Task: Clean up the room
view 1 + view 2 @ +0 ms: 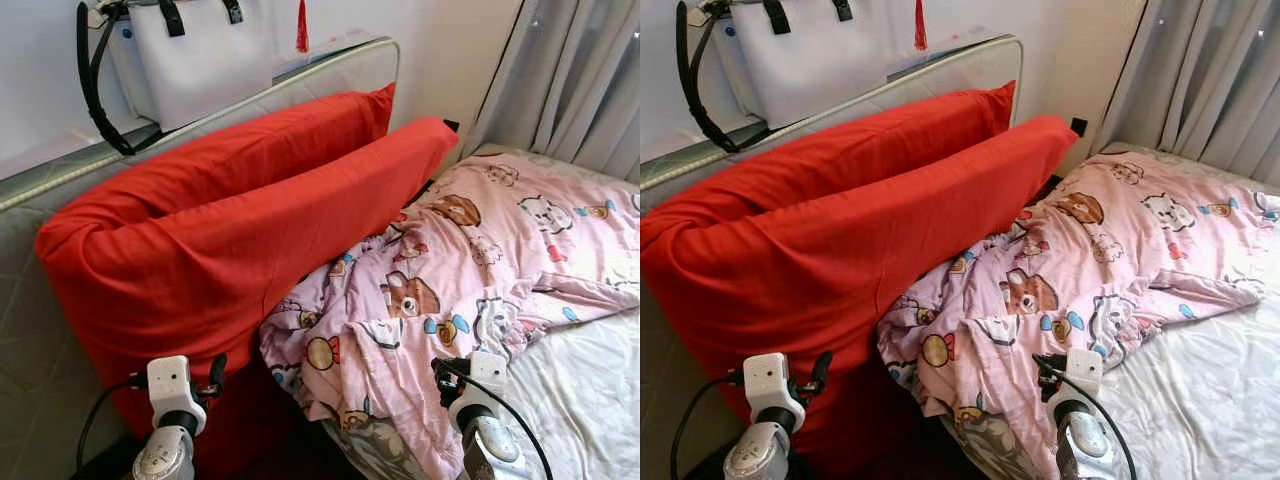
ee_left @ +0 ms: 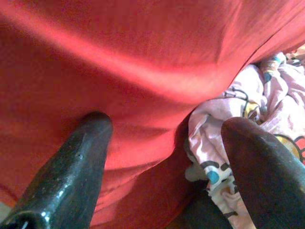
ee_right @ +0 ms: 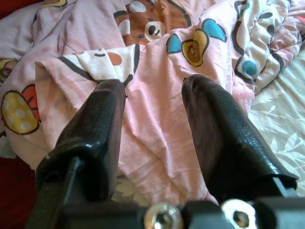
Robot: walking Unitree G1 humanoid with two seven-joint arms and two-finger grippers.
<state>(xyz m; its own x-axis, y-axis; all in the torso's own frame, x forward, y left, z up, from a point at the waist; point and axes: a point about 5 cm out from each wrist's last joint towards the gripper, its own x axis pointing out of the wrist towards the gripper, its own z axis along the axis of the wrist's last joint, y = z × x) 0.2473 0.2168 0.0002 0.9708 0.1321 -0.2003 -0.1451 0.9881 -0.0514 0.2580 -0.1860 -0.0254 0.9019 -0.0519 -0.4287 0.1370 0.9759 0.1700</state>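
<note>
One long red pillow [image 1: 230, 220], folded double, leans upright against the grey padded headboard [image 1: 30, 200]. A crumpled pink cartoon-print quilt [image 1: 470, 270] lies bunched on the bed beside it. In the left wrist view my left gripper [image 2: 164, 138] is open, one finger [image 2: 81, 157] against the red pillow [image 2: 143, 62], the other near the quilt's edge [image 2: 214, 143]. The right wrist view has my right gripper [image 3: 152, 95] open just above the pink quilt [image 3: 157, 129], nothing between its fingers. Both wrists [image 1: 170, 400] [image 1: 480, 390] sit low at the bed's near side.
A white handbag [image 1: 190, 50] with black straps rests on the ledge above the headboard. Grey curtains [image 1: 580, 70] hang at the far right. A pale patterned sheet [image 1: 590, 400] shows at the right, beyond the quilt.
</note>
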